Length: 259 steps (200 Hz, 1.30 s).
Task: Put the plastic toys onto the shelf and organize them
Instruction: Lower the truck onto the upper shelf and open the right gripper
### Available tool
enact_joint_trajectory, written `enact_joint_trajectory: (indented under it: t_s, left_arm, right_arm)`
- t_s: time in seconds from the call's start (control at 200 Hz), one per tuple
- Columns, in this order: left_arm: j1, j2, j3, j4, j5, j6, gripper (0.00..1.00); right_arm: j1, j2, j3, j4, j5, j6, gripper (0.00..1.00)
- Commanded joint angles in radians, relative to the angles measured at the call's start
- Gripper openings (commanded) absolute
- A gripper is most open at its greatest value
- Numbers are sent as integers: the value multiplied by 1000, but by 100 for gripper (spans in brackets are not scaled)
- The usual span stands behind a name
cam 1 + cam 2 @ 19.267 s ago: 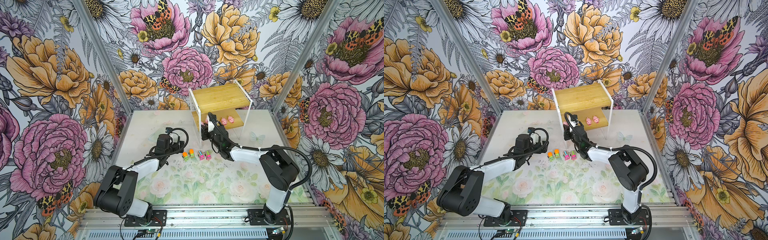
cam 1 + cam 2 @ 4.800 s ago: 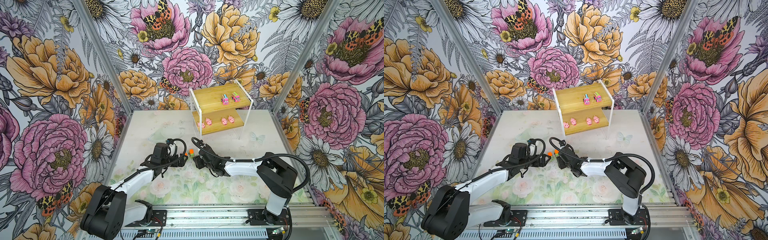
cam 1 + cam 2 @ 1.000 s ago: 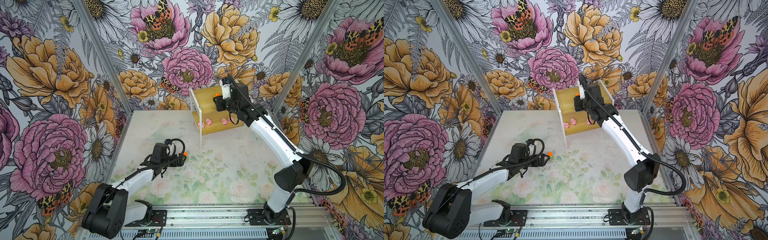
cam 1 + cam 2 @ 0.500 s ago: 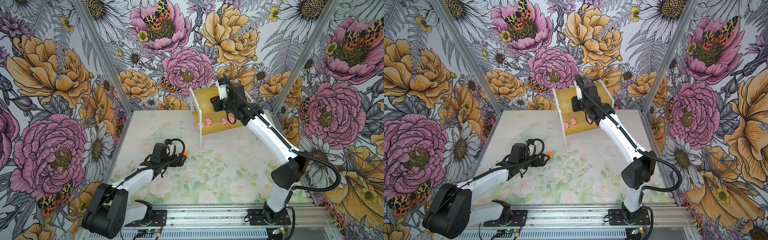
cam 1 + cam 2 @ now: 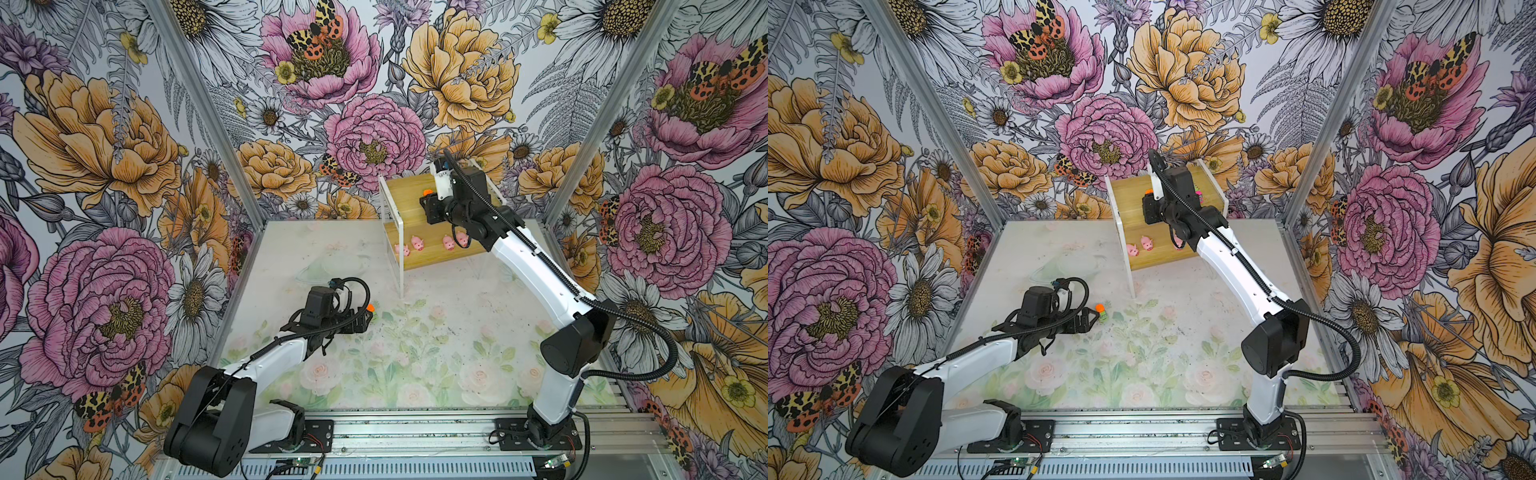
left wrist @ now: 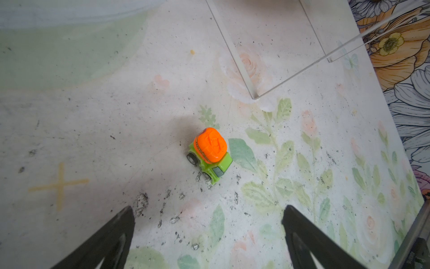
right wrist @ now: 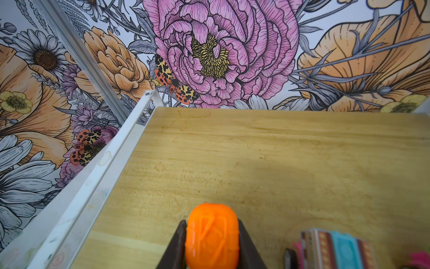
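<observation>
Right wrist view: our right gripper (image 7: 211, 224) pinches an orange-topped truck (image 7: 212, 237) over the shelf (image 7: 256, 151). Our left gripper (image 6: 208, 209), jaws spread, faces a second truck (image 6: 209, 153).

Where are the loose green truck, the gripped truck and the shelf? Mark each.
loose green truck (image 6: 210, 149): left wrist view, orange top.
gripped truck (image 7: 212, 235): right wrist view, orange top.
shelf (image 7: 256, 158): right wrist view, upper board.
</observation>
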Motion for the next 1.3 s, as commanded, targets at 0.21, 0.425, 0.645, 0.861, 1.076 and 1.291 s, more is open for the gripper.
enact_joint_trajectory:
  t_s: [0.21,0.425,0.645,0.861,1.076,1.291]
  left_arm:
    - [9,-6,-8,12,-3,-15,99]
    - [8,-8,-10,14,-4,-16,99]
    - [9,-8,-10,14,-3,-15,99]
    - [9,-5,-9,15,-4,-15,99]
    - [10,-4,-8,15,-2,-16,99]
    - [15,-1,-6,11,-1,-17,99]
  right_arm:
    - [3,13,9,1,-9,-18,42]
    - [4,-8,2,0,-3,-26,51]
    - [11,-112,-48,-1,-5,-30,59]
    - [75,-324,-203,-2,116,-94,62]
    - [151,-505,-480,32,42,-58,62]
    - [285,-571,-939,329,-12,-63,62]
